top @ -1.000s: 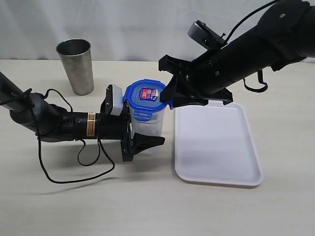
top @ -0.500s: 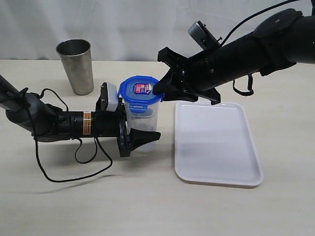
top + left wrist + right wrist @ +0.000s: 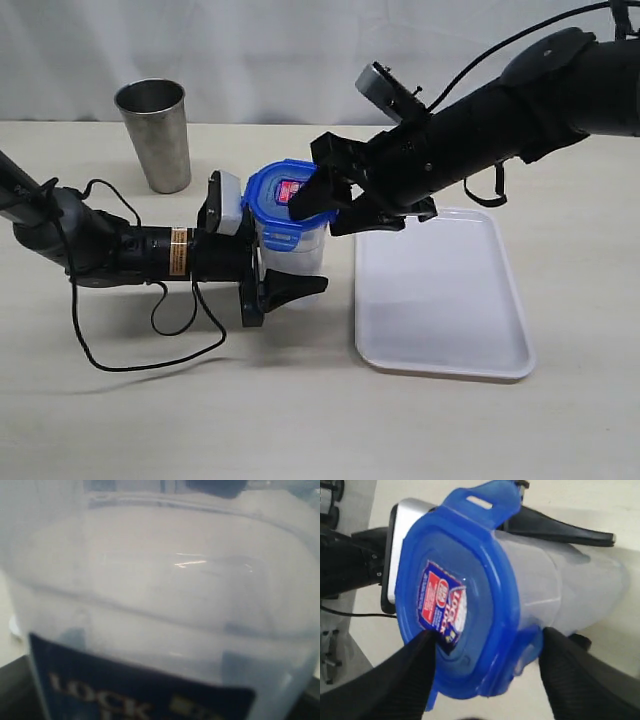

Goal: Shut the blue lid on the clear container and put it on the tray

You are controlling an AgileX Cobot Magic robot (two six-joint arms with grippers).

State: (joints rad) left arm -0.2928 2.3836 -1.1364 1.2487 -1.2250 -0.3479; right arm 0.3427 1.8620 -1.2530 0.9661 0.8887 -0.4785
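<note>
Starting left: what's there? (spotter)

Just the steel cup (image 3: 153,135), set back and not involved. My left arm lies low along the table, reaching in from the left. The left gripper (image 3: 298,268) is clamped on the container (image 3: 306,248), low on its wall. (me)

Container's attitude? (spotter)

Upright on the table, long axis vertical, lid (image 3: 268,192) seated on top. Flaps stick out, so I judge them unlatched. (me)

Right hand? (spotter)

My right arm slants down from the upper right, crossing the far left corner of the tray (image 3: 440,340). The right gripper (image 3: 318,216) has its jaws spread and holds nothing. One fingertip (image 3: 415,670) is on the lid face by the sticker (image 3: 442,602). The other is beside a flap (image 3: 527,652), outside the rim. The lid lies directly under that hand, so right is the arm for pressing. (me)

Tray position? (spotter)

Just right of the container, near but not touching. The carry goes rightward. Left has the grip, and right hangs over the route. (me)
</note>
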